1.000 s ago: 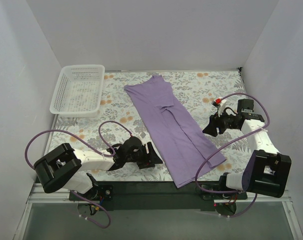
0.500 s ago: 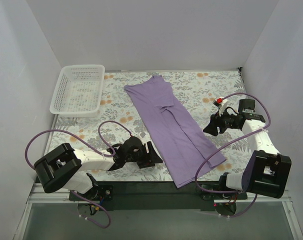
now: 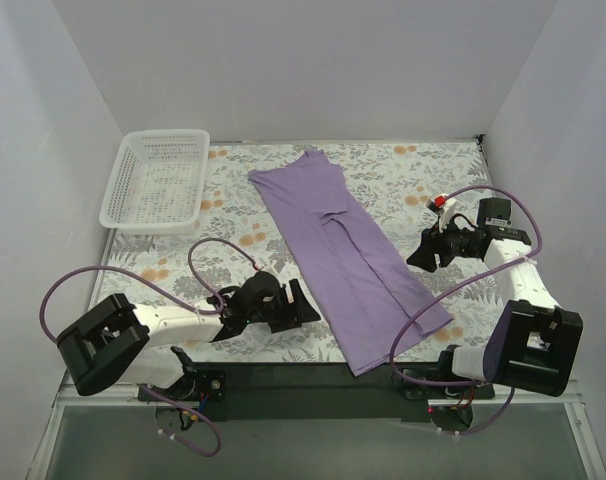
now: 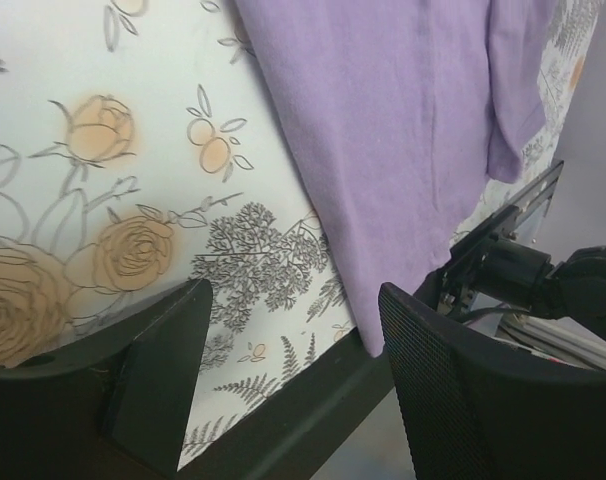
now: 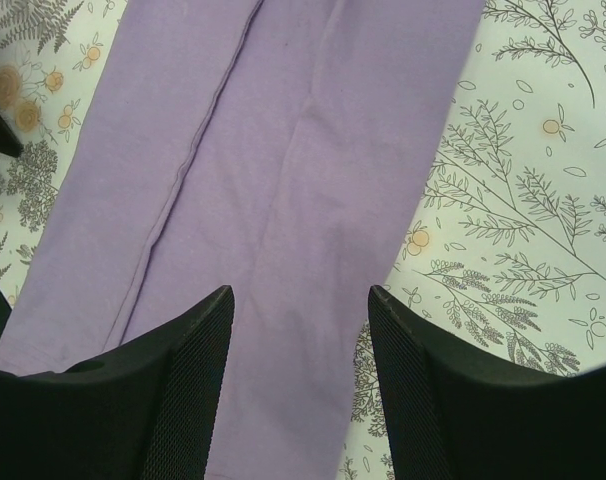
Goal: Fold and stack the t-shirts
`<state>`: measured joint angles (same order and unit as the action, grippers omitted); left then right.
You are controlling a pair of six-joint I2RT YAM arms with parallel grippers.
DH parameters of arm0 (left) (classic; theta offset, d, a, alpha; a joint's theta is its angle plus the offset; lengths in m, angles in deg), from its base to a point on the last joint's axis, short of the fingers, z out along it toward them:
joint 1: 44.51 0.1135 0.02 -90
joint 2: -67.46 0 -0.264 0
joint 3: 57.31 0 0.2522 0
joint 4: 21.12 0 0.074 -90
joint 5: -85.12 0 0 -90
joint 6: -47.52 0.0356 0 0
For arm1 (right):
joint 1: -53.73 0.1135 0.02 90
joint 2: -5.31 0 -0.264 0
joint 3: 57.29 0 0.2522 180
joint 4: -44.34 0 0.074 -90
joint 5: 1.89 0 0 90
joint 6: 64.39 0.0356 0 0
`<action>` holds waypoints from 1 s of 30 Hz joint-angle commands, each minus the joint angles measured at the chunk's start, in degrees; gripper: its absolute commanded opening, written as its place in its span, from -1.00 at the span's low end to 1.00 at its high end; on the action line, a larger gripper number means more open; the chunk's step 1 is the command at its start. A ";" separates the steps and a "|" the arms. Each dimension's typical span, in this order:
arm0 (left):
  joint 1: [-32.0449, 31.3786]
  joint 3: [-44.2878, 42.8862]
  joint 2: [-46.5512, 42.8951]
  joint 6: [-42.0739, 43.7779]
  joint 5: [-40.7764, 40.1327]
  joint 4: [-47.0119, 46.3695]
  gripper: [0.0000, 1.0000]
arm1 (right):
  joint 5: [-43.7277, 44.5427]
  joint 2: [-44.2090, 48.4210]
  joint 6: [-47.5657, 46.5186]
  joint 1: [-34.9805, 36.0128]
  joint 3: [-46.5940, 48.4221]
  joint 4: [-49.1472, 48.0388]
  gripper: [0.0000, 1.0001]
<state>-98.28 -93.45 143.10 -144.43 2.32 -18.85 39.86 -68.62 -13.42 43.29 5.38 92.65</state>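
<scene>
Lavender t-shirt (image 3: pixel 343 250), folded lengthwise into a narrow strip, lies slantwise on the desk (image 3: pixel 433 170), its near end at the front edge. The left hand (image 3: pixel 303 305) sits low just beside the strip and the right hand (image 3: pixel 419 255) hovers at the opposite flank. Both gape wide and hold nothing. Likely faults: a pinch taking only the top layer would undo the fold, a deep pinch could snag the floral cover (image 4: pixel 253 250), and a sideways drag could pull the near end off the desk.

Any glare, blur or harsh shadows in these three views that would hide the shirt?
Top external: even light, no glare, t-shirt sharp. Left wrist: left hand dark and soft-edged, nearest roses on the table cover slightly blurred. Right wrist: t-shirt seams crisp, right hand in near-silhouette.
</scene>
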 commanded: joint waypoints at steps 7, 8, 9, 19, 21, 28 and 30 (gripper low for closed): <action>6.58 -1.36 -5.85 6.23 -2.90 7.27 0.38 | -2.20 -0.78 0.27 -0.29 -0.13 -0.71 0.26; 7.19 -1.36 -5.94 6.59 -2.20 7.27 0.37 | -2.20 -0.78 0.35 -0.29 -0.21 -0.71 0.26; 8.15 -1.27 -6.11 6.68 -1.93 7.27 0.38 | -2.20 -0.86 0.35 -0.20 -0.13 -0.71 0.26; 10.71 -0.66 -6.20 7.91 0.18 6.92 0.38 | -2.20 -1.39 0.35 -0.20 -0.12 -0.71 0.26; 10.80 -0.57 -6.38 7.82 0.18 6.83 0.38 | -2.20 -1.39 0.44 -0.29 -0.13 -0.62 0.26; 11.24 -0.13 -6.82 8.08 0.53 6.65 0.38 | -2.20 -1.65 0.62 -0.20 -0.04 -0.62 0.27; 11.41 0.05 -6.99 8.08 0.53 6.74 0.38 | -2.20 -1.83 0.62 -0.29 -0.13 -0.62 0.27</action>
<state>-87.40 -93.47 137.85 -137.35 2.67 -12.05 39.49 -70.11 -13.33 43.27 5.38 92.63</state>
